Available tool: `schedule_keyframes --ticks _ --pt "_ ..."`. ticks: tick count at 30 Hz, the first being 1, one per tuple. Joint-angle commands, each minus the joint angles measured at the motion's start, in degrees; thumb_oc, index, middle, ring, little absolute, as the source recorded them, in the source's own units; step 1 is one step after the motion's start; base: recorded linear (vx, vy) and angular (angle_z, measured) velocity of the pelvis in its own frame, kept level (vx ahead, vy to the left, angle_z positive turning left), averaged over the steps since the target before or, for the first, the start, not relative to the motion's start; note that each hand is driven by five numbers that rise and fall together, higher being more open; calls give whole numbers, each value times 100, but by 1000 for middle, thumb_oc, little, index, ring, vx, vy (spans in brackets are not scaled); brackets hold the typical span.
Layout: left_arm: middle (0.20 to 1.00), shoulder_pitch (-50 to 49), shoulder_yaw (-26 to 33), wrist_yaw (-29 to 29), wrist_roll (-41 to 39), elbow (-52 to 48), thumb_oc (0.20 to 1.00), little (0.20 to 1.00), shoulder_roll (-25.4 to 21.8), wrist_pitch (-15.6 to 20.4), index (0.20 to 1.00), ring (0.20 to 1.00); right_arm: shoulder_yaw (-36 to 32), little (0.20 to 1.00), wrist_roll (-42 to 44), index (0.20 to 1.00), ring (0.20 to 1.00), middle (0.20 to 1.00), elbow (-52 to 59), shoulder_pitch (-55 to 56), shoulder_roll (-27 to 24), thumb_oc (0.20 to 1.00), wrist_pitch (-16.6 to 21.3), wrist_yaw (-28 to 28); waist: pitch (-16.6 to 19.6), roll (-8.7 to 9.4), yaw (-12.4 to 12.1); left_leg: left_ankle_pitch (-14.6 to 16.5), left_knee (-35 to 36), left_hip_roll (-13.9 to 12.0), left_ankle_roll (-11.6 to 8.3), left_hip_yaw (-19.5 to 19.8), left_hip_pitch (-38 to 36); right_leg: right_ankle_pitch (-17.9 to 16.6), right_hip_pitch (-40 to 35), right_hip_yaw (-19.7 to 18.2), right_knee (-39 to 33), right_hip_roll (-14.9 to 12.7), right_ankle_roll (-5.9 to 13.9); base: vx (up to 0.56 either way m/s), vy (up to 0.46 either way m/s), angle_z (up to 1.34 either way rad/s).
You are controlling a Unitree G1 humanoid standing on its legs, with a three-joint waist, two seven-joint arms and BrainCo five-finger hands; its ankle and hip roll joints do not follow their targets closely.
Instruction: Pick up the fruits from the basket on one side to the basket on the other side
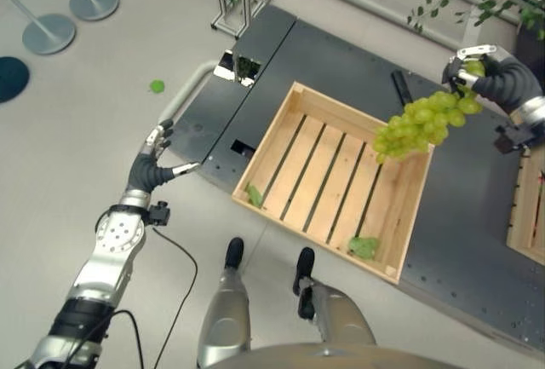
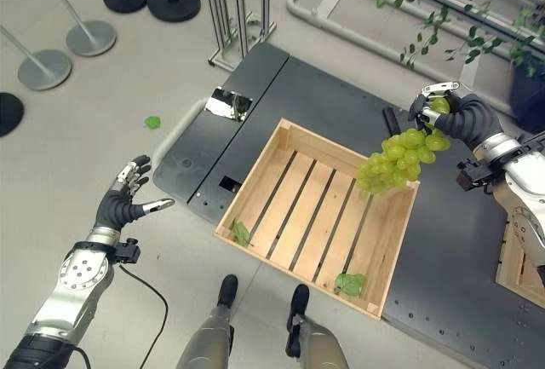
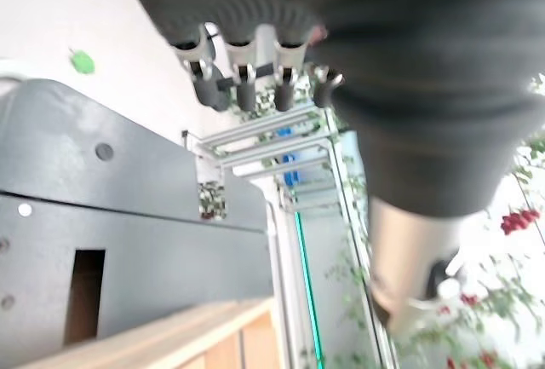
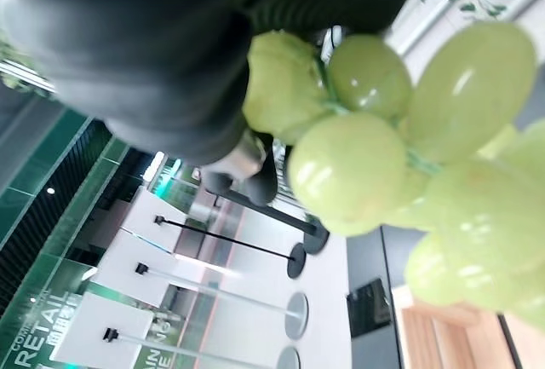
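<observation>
At two o'clock above the wooden crate, your right hand clamps a bunch of green grapes mid-carry; the left hand, fingers spread, idles at nine. Next, likely swing toward the crate at three o'clock.

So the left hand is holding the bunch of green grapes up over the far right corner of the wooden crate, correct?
Not quite: it is the right hand that holds the green grapes above the wooden crate, as the right eye view shows. The left hand is open, off to the side.
</observation>
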State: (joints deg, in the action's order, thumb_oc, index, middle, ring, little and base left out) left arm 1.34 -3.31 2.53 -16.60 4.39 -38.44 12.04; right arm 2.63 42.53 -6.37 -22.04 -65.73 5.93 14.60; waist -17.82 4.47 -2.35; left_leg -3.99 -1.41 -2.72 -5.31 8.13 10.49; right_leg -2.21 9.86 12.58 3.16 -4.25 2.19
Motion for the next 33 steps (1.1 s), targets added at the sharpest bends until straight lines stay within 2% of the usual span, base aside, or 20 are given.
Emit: schedule_keyframes --ticks 1,4,7,9,10,15,18,19,20,24,30,31,33 --pt "1000 -22 -29 -321 -93 -403 1000 1000 -538 184 1000 1000 -226 200 356 200 200 200 152 -72 -62 200 418 45 476 332 74 566 -221 380 269 -37 -91 590 -483 177 104 -159 572 39 3 -4" --pt "1000 71 -189 -577 -329 -496 1000 1000 -749 125 1000 1000 -139 200 346 200 200 200 176 -87 -46 200 399 44 551 328 81 586 -204 384 269 -85 -175 565 -562 145 33 -154 577 29 3 -2" --pt "1000 271 -490 -997 -745 -543 1000 1000 -1209 -22 1000 1000 -7 200 375 200 200 200 253 -8 30 200 330 99 713 318 126 601 -107 373 276 -160 -358 516 -711 93 -101 -138 578 52 3 -8" --pt "1000 281 -499 -999 -748 -536 1000 1000 -1214 -20 1000 1000 -18 200 374 200 200 200 255 2 32 200 330 98 708 321 118 599 -100 373 276 -162 -366 513 -718 91 -107 -137 578 35 1 -12" --pt "1000 464 -670 -1193 -905 -571 1000 1000 -1573 -77 1000 1000 49 200 413 200 200 200 304 25 88 200 303 139 797 304 142 606 -58 366 275 -201 -439 494 -779 77 -160 -135 580 52 -1 -7" --pt "1000 1233 -1415 -1542 -1368 -719 1000 1000 -2254 -242 1000 1000 360 200 443 200 200 200 497 14 136 200 235 194 955 271 204 614 38 339 287 -266 -617 475 -908 40 -206 -126 585 59 -3 -6" --pt "1000 2248 -2303 -1700 -1338 -788 1000 1000 -2695 -255 1000 1000 551 200 460 200 200 200 682 -66 134 200 197 220 1044 229 265 640 76 343 293 -288 -750 504 -1015 44 -206 -117 596 60 4 -6" --pt "1000 2298 -2351 -1698 -1341 -770 1000 1000 -2691 -251 1000 1000 521 200 460 200 200 200 683 -40 135 200 197 221 1036 235 246 640 77 343 293 -289 -754 504 -1019 44 -207 -117 596 50 13 -5" --pt "1000 2614 -2635 -1752 -1313 -774 1000 1000 -2785 -255 1000 1000 643 200 456 200 200 200 731 -134 101 200 196 237 1080 216 291 651 85 346 292 -298 -785 513 -1045 47 -207 -117 599 35 6 -7" --pt "1000 3492 -3491 -1859 -1576 -575 1000 1000 -2628 -292 1000 1000 846 200 511 200 200 200 771 -340 213 200 222 199 1164 203 326 671 113 341 299 -344 -878 512 -1113 18 -239 -115 619 43 15 -2" --pt "1000 4212 -4206 -1995 -2063 -590 1000 1000 -2367 -434 1000 1000 1265 200 508 200 200 200 896 -674 386 200 196 180 1275 162 378 661 192 337 312 -400 -951 481 -1146 -18 -295 -122 639 7 11 -4" --pt "1000 4427 -4382 -1929 -2091 -579 1000 1000 -2197 -431 1000 1000 1337 200 476 200 200 200 948 -737 461 200 201 148 1291 158 394 660 211 340 320 -410 -979 480 -1159 -23 -299 -124 642 0 0 0" --pt "1000 4527 -4459 -1913 -2087 -567 1000 1000 -2104 -432 1000 1000 1360 200 457 200 200 200 967 -771 493 200 198 134 1294 155 400 660 223 340 326 -413 -992 479 -1165 -26 -301 -125 644 0 0 0"
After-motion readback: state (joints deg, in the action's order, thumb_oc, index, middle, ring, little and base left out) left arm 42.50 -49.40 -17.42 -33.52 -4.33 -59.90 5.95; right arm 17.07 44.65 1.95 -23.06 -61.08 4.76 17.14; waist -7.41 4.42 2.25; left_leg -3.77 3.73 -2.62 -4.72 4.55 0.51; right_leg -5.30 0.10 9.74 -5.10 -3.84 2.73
